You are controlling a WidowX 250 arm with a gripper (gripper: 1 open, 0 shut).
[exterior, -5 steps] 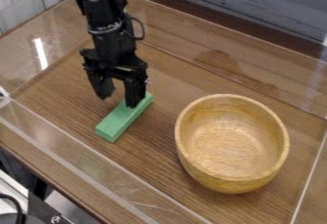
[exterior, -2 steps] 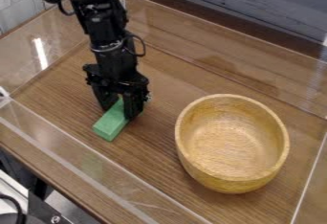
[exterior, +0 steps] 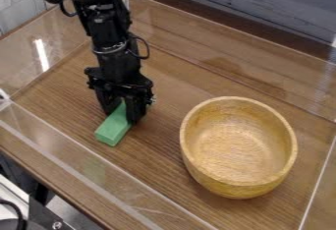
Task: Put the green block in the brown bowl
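The green block (exterior: 113,129) lies flat on the wooden table, left of centre, its long side running toward the near left. My gripper (exterior: 122,109) has come straight down over the block's far end, with one black finger on each side of it. The jaws have closed in somewhat, and the fingers are against the block's sides. The fingers hide the block's far end. The brown bowl (exterior: 241,181) stands empty and upright to the right of the block, about a block's length away from it.
Clear plastic walls (exterior: 39,47) enclose the wooden table (exterior: 197,67) on the left, the front and the right. The black arm (exterior: 100,18) rises from the gripper toward the upper left.
The gripper has dropped from just above the block to straddle its far end and shifted slightly left. The block and the bowl lie where they did. Nothing differs over the last half second.
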